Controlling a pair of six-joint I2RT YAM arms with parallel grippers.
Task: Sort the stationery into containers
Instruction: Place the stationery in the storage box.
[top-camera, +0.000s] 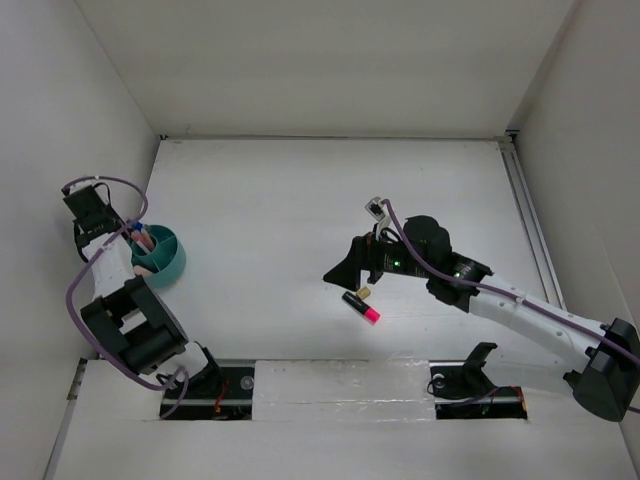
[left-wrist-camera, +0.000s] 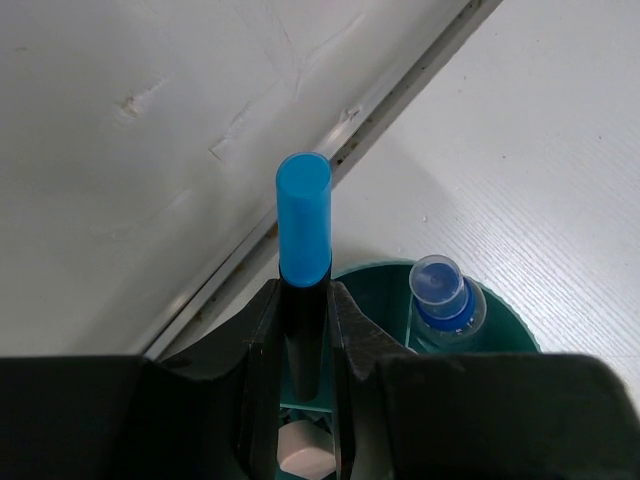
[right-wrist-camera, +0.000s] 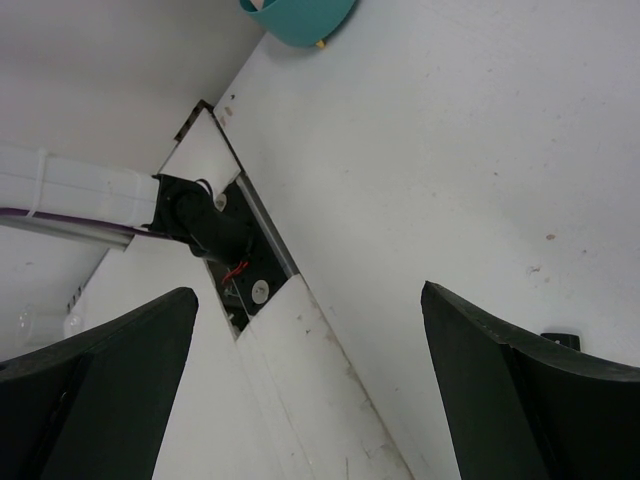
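teal organizer (top-camera: 178, 262) just right of left arm (top-camera: 113, 262), open counter (top-camera: 280, 190) beyond to the far wall (top-camera: 330, 70), pink-tipped marker (top-camera: 361, 307) lying beside right arm (top-camera: 520, 315)

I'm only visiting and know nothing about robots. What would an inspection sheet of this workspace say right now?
Surface: white table, a few small marks.
Job's things: teal organizer at the left, a clear blue-capped pen standing in it; pink-ended black marker and small tan bit lying mid-table.
Clutter: nothing seen.
Grippers: left gripper shut on a blue-ended black marker, upright over the organizer; right gripper open, empty, near the pink-ended marker.
Cables: purple cables run along both arms.
Surroundings: white walls; metal rail along the table's right edge.
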